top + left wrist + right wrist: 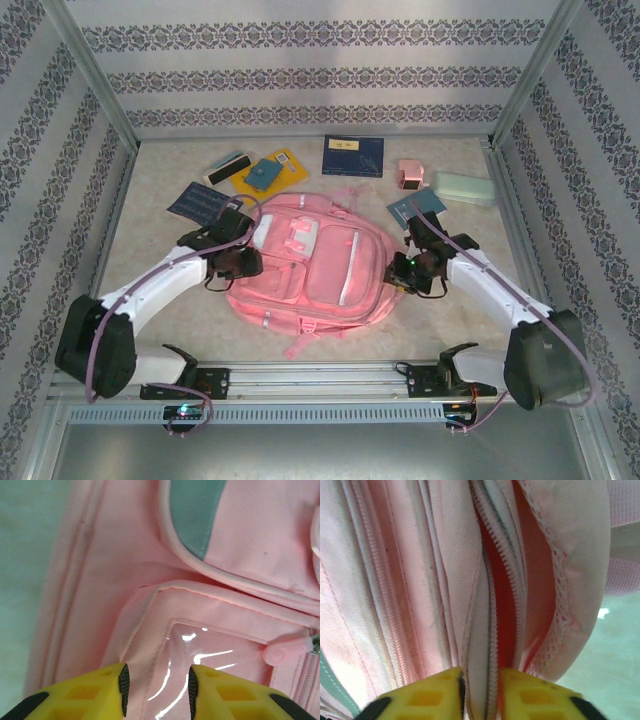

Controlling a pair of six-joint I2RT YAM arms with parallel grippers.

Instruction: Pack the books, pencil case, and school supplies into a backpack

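Pink backpack (310,265) zip was seen inside the barely parted right gripper (481,682), hold couldn't be told tbh; left gripper (156,682) was found open.

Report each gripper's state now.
Left gripper: open, fingers over the large pink fabric backpack, holding nothing.
Right gripper: fingers around its zipper edge; grip cannot be told.
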